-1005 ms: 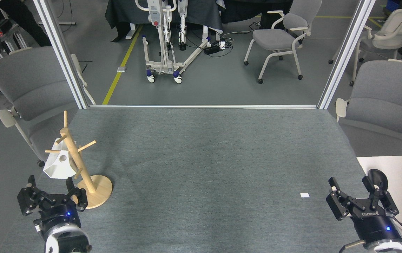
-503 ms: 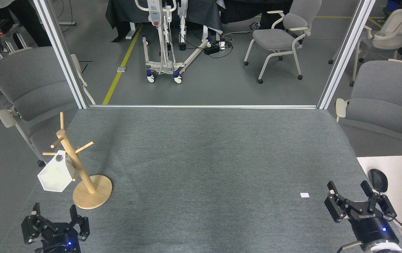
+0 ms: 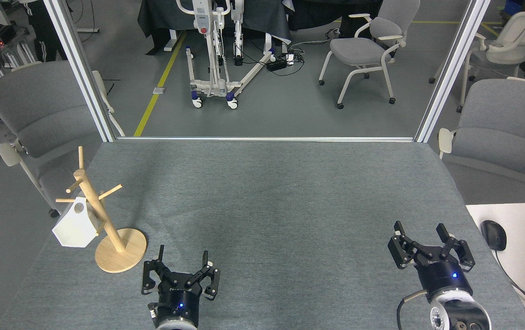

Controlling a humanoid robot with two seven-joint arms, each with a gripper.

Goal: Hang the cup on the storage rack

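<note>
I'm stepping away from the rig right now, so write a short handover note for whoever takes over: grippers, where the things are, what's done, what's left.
Left gripper: open, empty, over the table near its front edge, right of the rack.
Right gripper: open, empty, at the table's front right.
Cup: hanging from a peg on the left side of the rack, the peg through its handle hole, clear of both grippers.
Rack: upright at the table's left edge.
Done: cup hung and released.
Left: nothing visible; just check that the cup hangs steady.
</note>
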